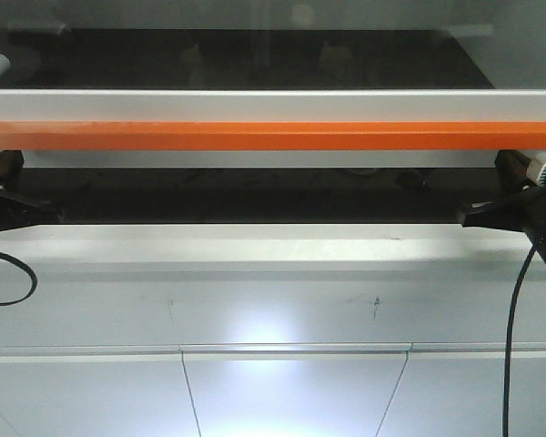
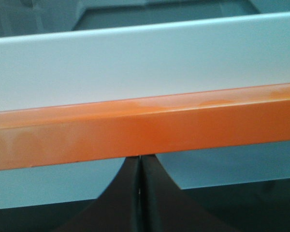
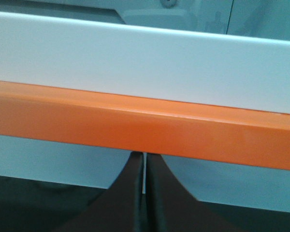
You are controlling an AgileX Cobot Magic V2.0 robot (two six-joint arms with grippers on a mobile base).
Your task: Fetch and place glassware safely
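Both grippers are closed on nothing. The left gripper [image 2: 139, 162] shows only a hairline seam between its dark jaws, and the right gripper [image 3: 144, 159] shows a thin bright slit. Each points level at the lower edge of the orange bar [image 1: 273, 137], one near either end, though whether the tips touch it cannot be told. From that pose, the closed tips seem meant as blunt pushers for raising the bar rather than as clamps, and two arms set well apart would keep it level. The bar is a smooth, boxy painted rail with a faint sheen, fixed along a flat white frame [image 1: 273, 105] under dark, reflective glass [image 1: 255, 59]. Below it runs a pale matte ledge [image 1: 255, 246] above plain cabinet fronts [image 1: 291, 391]. The glassware shows in no view; presumably it stands behind the glass, not yet reached.
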